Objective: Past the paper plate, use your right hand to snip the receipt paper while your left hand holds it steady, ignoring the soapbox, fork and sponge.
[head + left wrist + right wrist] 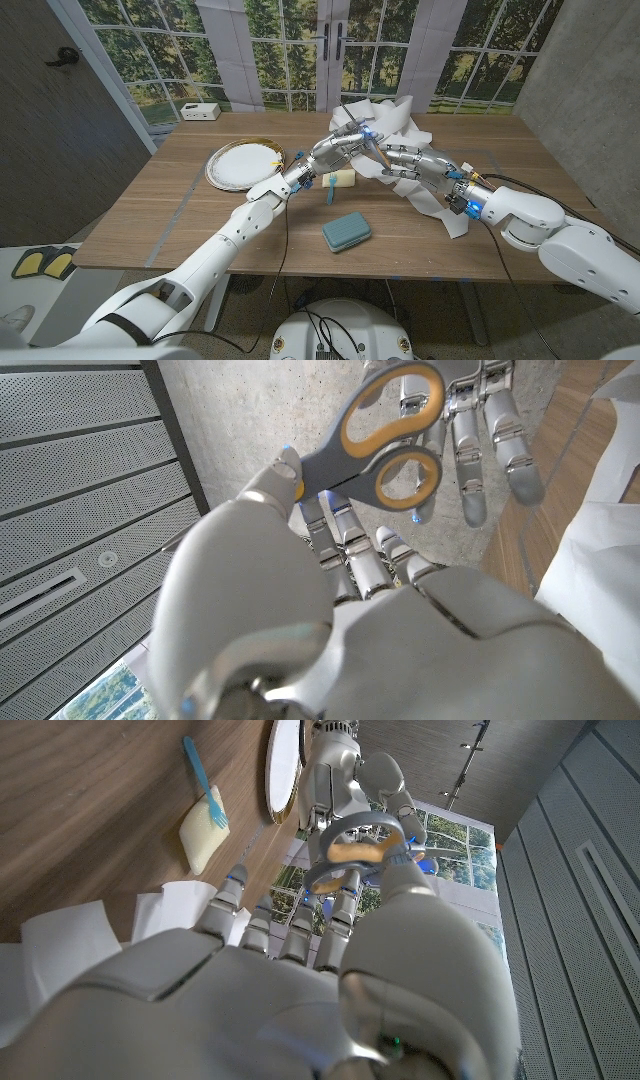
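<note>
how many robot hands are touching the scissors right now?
2. The left hand holds the scissors around the pivot; the right hand meets them from the other side, above the receipt paper. Exact finger contact is partly hidden.

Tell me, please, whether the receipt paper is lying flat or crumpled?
Crumpled: the receipt paper bunches into white folds behind both hands, and a strip trails toward the table edge under the right hand.

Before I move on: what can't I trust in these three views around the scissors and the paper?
- Scissors blades: left wrist view shows only the handles and a blade tip; the left robot hand covers the rest.
- Which robot hand holds the scissors: in head view both meet there, the scissors too small to judge.
- Receipt paper: its cutting edge is hidden behind both hands in head view.
- Fork tines: too small in right wrist view.
</note>
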You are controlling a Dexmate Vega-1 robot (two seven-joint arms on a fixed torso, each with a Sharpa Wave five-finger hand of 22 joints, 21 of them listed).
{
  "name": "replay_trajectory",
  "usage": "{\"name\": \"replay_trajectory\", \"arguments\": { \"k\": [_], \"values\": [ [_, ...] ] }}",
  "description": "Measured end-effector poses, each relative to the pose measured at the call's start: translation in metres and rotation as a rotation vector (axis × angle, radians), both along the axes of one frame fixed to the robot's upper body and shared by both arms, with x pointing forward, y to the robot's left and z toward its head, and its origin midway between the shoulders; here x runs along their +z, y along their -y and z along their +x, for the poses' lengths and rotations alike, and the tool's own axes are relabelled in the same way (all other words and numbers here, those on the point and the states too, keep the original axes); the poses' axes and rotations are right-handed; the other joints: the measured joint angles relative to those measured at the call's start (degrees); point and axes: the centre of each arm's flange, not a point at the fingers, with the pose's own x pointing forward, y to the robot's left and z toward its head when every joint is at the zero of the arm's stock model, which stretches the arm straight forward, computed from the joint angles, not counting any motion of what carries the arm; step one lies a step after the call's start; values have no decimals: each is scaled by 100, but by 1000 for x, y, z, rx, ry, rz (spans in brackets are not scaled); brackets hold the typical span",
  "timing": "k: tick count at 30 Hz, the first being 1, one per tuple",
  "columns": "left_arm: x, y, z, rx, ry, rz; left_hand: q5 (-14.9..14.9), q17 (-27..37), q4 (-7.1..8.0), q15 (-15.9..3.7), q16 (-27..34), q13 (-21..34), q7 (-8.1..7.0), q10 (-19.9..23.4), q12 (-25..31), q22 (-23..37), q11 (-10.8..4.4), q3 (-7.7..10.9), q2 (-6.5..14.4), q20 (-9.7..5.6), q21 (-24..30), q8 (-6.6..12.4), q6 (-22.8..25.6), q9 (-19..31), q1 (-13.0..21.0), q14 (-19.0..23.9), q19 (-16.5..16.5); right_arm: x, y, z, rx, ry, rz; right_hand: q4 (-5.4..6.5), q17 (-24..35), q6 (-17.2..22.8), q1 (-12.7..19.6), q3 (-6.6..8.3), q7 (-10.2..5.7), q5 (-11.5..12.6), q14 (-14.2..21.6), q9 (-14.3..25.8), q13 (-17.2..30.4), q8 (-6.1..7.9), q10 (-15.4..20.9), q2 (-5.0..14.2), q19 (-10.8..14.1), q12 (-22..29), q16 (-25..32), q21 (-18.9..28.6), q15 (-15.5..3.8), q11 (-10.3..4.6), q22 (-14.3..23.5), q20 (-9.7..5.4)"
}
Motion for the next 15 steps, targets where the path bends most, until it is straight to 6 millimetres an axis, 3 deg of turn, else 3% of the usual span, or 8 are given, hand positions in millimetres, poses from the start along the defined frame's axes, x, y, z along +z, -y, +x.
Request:
{"name": "replay_trajectory", "arguments": {
  "k": [11, 15],
  "values": [
    [-5, 4, 0, -7, 4, 4, 0, -8, 0, 0, 0, -11, 0, 51, -22, 0, -52, 0, 1, 0, 0, -2, 0, 1, 2, 0, 0, -5, 3, 4, 29, -27, 17, 61, 0, 215, -124, 16, 50, 0, -17, -4, -1, 40, 45, 126, -52, 21, 0, 0, -17, -38, 0, -10],
    [-5, 4, -1, -6, 10, 2, -1, -7, 0, 0, 0, -18, 0, 61, -26, 0, -62, 0, 1, 0, 0, 11, 0, 1, 3, 0, 0, -5, 5, 3, 31, -28, 21, 92, 0, 347, -147, 0, 18, 0, -17, -14, -1, 83, 50, 117, -71, 21, 0, 0, -17, 143, 0, 9]
  ]
}}
